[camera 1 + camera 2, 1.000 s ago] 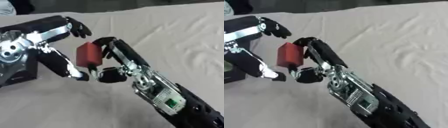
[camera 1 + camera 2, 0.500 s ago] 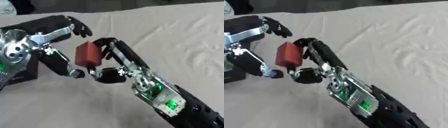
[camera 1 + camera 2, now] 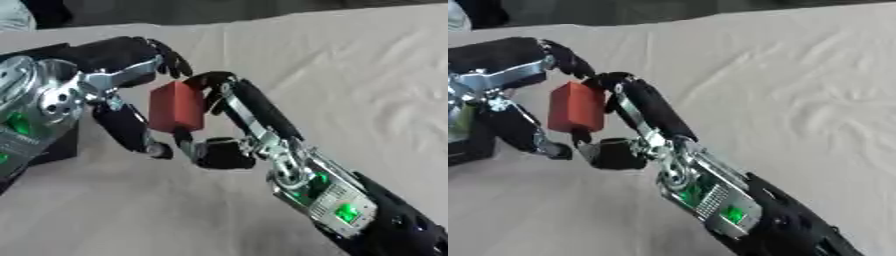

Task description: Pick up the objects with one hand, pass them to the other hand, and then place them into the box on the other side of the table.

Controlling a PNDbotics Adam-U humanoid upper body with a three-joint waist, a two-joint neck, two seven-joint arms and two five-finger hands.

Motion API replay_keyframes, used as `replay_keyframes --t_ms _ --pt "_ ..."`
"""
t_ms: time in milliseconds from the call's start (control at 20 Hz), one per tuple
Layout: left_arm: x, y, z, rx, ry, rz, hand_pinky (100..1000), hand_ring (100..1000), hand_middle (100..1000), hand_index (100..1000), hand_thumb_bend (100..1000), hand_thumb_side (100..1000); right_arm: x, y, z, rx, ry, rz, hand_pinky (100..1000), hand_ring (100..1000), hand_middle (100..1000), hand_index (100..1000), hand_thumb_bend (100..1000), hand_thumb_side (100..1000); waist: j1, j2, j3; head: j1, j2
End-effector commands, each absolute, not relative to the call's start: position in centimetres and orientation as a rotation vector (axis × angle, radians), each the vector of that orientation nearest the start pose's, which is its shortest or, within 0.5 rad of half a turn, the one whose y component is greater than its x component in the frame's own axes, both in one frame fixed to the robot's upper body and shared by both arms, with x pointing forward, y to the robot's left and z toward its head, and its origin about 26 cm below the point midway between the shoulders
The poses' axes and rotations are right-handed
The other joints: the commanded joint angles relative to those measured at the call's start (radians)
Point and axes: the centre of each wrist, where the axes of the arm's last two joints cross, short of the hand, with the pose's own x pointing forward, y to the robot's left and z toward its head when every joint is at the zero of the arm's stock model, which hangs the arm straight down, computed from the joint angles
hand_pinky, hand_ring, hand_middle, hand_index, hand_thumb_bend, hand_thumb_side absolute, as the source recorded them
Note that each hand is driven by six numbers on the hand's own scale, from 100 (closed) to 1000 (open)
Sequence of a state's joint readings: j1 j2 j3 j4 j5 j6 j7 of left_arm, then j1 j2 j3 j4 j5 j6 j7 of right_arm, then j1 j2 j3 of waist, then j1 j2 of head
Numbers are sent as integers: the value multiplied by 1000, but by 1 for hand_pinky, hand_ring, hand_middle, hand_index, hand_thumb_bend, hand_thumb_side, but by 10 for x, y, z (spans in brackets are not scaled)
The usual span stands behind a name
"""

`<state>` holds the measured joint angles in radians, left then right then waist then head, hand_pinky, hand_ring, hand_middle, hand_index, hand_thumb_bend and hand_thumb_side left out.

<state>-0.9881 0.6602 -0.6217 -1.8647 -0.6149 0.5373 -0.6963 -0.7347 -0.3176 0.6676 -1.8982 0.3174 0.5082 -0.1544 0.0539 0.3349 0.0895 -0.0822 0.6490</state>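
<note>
A red block (image 3: 175,107) hangs above the table, left of centre. My right hand (image 3: 226,151) is shut on it, with fingers (image 3: 248,106) pressed on its right face and the thumb under its lower edge. My left hand (image 3: 98,80) reaches in from the left and stands open around the block: its fingers (image 3: 169,57) arch just over the top corner and its thumb (image 3: 131,131) lies along the block's left side. Whether the left hand touches the block I cannot tell. A black box (image 3: 470,146) shows partly beneath the left hand at the left edge.
A wrinkled beige cloth (image 3: 359,75) covers the table, with folds at the right. My right forearm (image 3: 337,205) crosses the lower right of the view. Dark shapes lie beyond the table's far edge.
My left hand has come further in from the left, and its fingers and thumb now lie closer round the red block. The block and my right hand have hardly moved.
</note>
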Motion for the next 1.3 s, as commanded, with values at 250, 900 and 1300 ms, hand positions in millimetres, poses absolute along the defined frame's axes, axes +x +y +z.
replay_keyframes --t_ms 250,900,1300 --pt "317 132 310 831 -1372 -1650 872 841 758 869 686 100 284 -73 224 -364 -2161 934 614 624 457 591 100 100 1 -23 4 7 -10" --pt "310 132 310 926 -1496 -1562 837 808 723 831 395 100 287 -70 215 -379 -2173 972 617 625 457 590 100 100 0 -15 5 11 -22" --pt "309 134 309 918 -1489 -1552 818 763 653 777 412 100 286 -70 216 -375 -2169 971 618 625 457 590 100 100 -1 -11 5 11 -20"
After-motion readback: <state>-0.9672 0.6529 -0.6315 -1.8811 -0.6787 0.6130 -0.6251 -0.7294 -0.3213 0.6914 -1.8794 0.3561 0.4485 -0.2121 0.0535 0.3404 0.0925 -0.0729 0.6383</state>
